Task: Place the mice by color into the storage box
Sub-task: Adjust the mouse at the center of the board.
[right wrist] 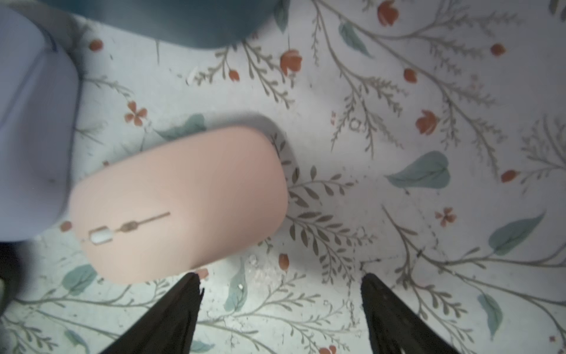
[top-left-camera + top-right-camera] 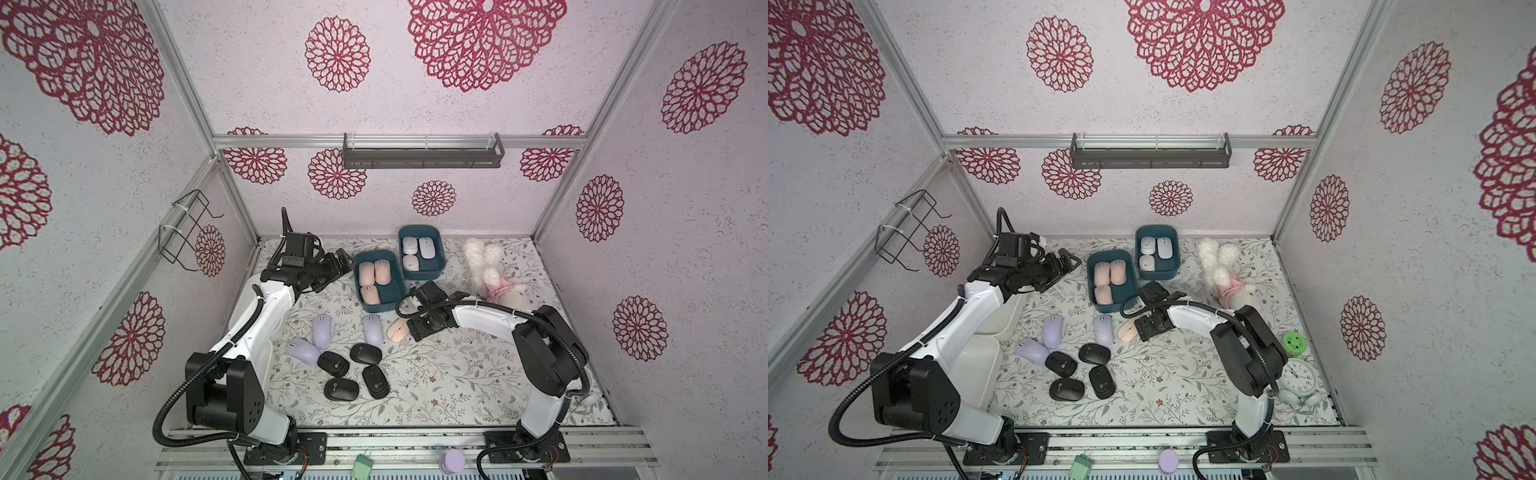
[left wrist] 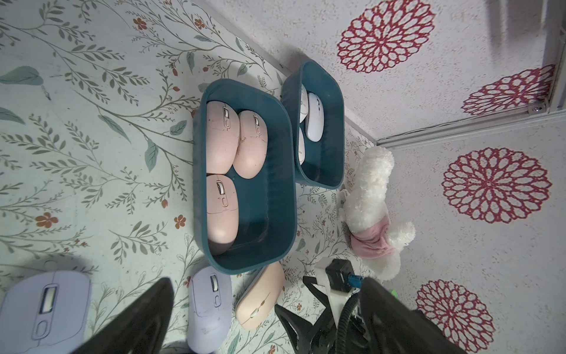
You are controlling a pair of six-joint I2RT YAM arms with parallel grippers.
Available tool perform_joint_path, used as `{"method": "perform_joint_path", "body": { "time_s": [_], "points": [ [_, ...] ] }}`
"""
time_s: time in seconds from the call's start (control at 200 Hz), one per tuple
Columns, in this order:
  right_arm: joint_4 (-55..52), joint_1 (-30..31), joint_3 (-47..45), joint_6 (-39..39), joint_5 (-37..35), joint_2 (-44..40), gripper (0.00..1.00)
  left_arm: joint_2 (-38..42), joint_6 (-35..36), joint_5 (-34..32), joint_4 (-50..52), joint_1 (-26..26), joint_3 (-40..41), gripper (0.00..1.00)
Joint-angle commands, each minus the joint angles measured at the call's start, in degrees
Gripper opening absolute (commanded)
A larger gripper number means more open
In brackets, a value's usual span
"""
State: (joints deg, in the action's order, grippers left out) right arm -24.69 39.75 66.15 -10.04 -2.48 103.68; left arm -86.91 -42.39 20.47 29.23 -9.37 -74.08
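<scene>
Two teal storage boxes stand at the back of the table. The nearer box (image 2: 397, 291) holds three peach-pink mice (image 2: 376, 274). The farther box (image 2: 436, 270) holds three white mice (image 2: 417, 251). A fourth peach-pink mouse (image 2: 398, 329) lies flat on the table in front of the nearer box. My right gripper (image 2: 410, 331) hovers open just beside it, and in the right wrist view one black fingertip (image 1: 191, 282) sits at the edge of the mouse (image 1: 183, 199). Three lilac mice (image 2: 322, 330) and several black mice (image 2: 365, 354) lie loose at front left. My left gripper (image 2: 343, 259) hangs open and empty left of the boxes.
A white plush toy (image 2: 490, 274) lies at the back right. White trays (image 2: 976, 365) sit under the left arm. A clock (image 2: 1300, 376) and a green round object (image 2: 1295, 343) stand by the right arm's base. A dark shelf (image 2: 422, 151) hangs on the back wall.
</scene>
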Motion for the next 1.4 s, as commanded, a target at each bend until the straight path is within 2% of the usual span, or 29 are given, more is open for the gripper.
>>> {"method": "perform_joint_path", "body": {
  "time_s": [0.0,0.225,0.39,0.58,0.736,1.046,1.396],
  "points": [
    [-1.29,1.67,-1.83,1.46,-2.46,-2.57,0.86,0.74,0.73,0.27,0.03,0.46,-1.15,0.97],
    [3.21,4.42,1.81,3.66,-4.93,1.81,0.93,1.30,0.88,-0.44,0.03,0.55,-0.97,0.97],
    [6.98,4.42,3.16,7.22,-5.97,1.73,0.96,1.46,0.75,-0.09,-0.05,0.58,-0.97,0.97],
    [8.80,3.79,4.39,8.41,-1.47,-0.12,0.95,2.18,0.88,-0.27,-0.28,0.66,-0.86,0.97],
    [11.75,3.08,6.04,10.47,2.17,2.91,0.94,3.04,0.85,-0.33,-0.44,0.67,-0.72,0.97],
    [17.95,2.97,5.56,7.30,9.61,6.58,0.94,2.12,0.10,0.98,-1.11,0.67,-0.55,0.97],
    [19.33,4.09,-0.54,4.21,9.48,3.28,0.92,1.20,-0.06,1.98,-0.85,0.65,-0.90,0.97]
  ]
}}
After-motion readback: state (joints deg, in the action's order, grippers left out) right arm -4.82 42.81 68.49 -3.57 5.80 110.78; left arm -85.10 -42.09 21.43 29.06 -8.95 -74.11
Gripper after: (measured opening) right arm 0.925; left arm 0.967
